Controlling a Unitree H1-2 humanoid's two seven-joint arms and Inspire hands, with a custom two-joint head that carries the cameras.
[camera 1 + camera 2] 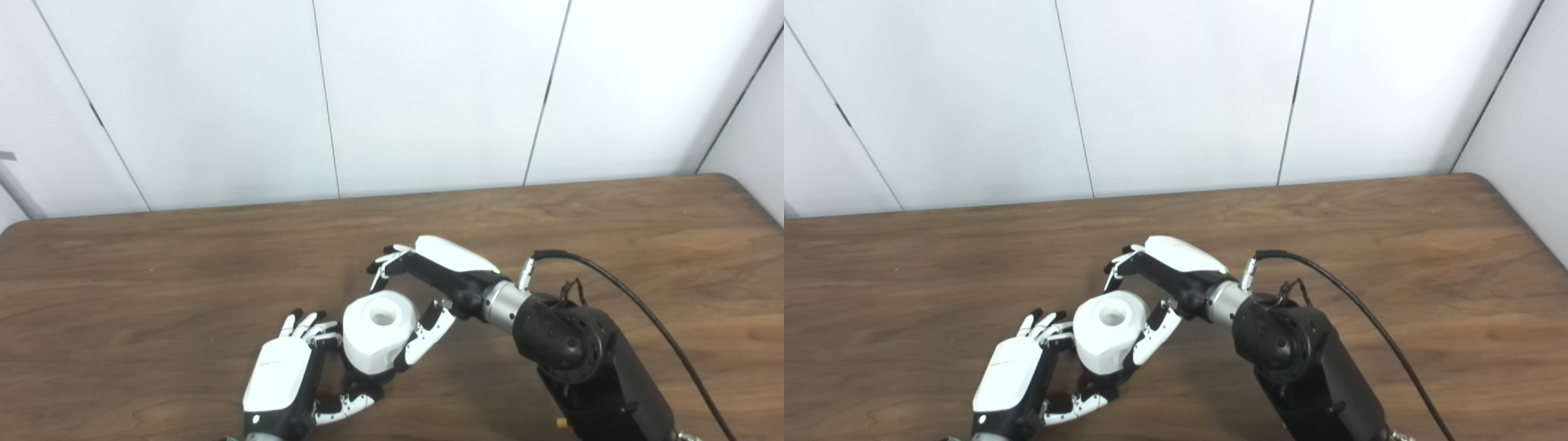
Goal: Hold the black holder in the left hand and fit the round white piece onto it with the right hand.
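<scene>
Across the whole lower part of both views runs the brown wooden counter [184, 275], backed by plain white wall panels [429, 92], and the work sits at its near middle. Reaching in from the near right, the bulky black right arm [588, 361] carries a loose black cable [643, 312] that arcs over its wrist, and the arm bends leftward so that the right hand [422, 294] comes at the piece from the far right side. That hand is partly open: its fingers [387, 260] curl just past the far edge of the round white piece [378, 331], while its thumb lies against the piece's right flank, a bracketing pose that looks meant for steadying or pressing the piece down rather than carrying it. To the near left, the left hand [288, 376] stands with its white back toward the camera, fingers and thumb wrapped from below around something dark, which I judge to be the black holder [367, 376]; only a sliver of it shows beneath the white piece. Holding from underneath keeps the top free. Sitting over that dark part, the white piece shows its round hole upward; whether it is fully seated cannot be told.
</scene>
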